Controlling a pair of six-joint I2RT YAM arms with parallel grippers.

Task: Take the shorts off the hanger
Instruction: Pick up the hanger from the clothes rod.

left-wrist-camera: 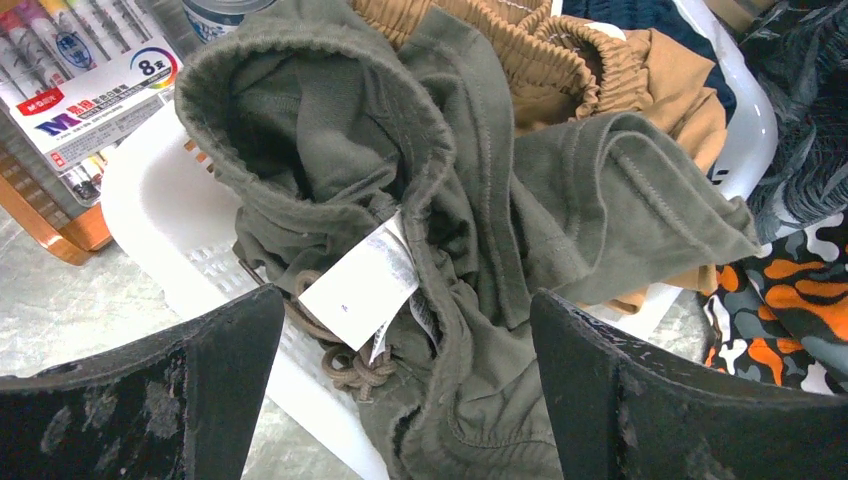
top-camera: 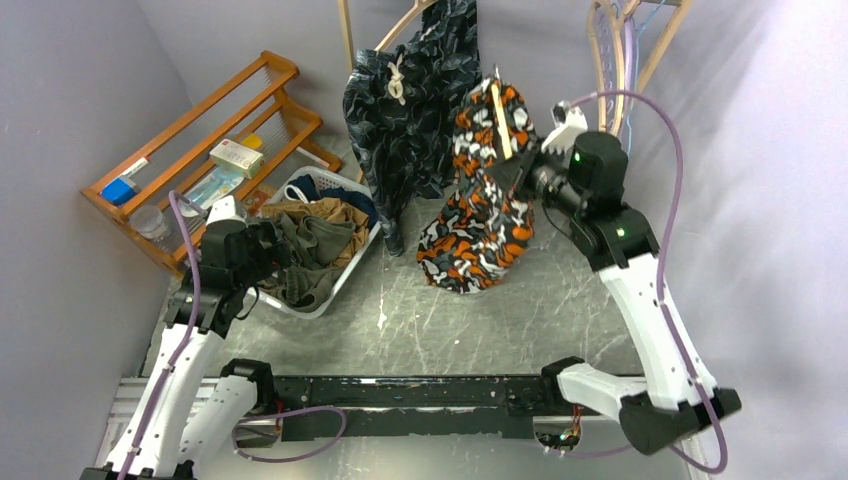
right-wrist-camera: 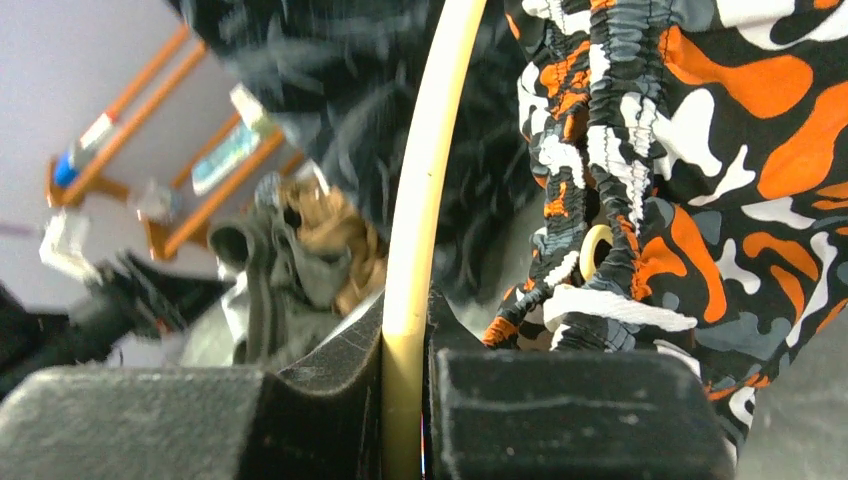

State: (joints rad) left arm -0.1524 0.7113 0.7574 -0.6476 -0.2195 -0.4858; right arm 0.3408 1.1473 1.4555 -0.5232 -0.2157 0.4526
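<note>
Two pairs of shorts hang at the table's [top-camera: 420, 320] far edge, and three more lie in the basket [top-camera: 318, 180] on its left side.

From above you see the camo shorts [top-camera: 478, 215] draped off a pale wooden hanger [top-camera: 499, 118], their lower end resting on the table. The leaf-print shorts [top-camera: 415, 110] hang just beside them to the left, with a white drawstring [top-camera: 398, 80] knotted at the waist.

Your right gripper [right-wrist-camera: 405, 360] sits at the camo pair's upper part. Only its wrist camera shows the grip: both jaws are pinched tight on the hanger's thin rod, with the camo waistband and an eyelet [right-wrist-camera: 597, 246] just to the right.

Your left gripper [left-wrist-camera: 405, 340] hovers over the basket, jaws spread wide, holding nothing. Its wrist view gives detail the overhead cannot:
- The olive shorts [left-wrist-camera: 480, 200] lie on top of the pile and spill over the basket's rim, with a white label [left-wrist-camera: 360, 290] and a brown cord [left-wrist-camera: 350, 365] turned out.
- The tan shorts [left-wrist-camera: 560, 50] lie behind them.
- A strip of the navy shorts [left-wrist-camera: 650, 15] shows at the far side.
- A marker pack [left-wrist-camera: 85, 90] lies on the orange rack [top-camera: 200, 120], which the overhead places at the table's far left corner.
</note>
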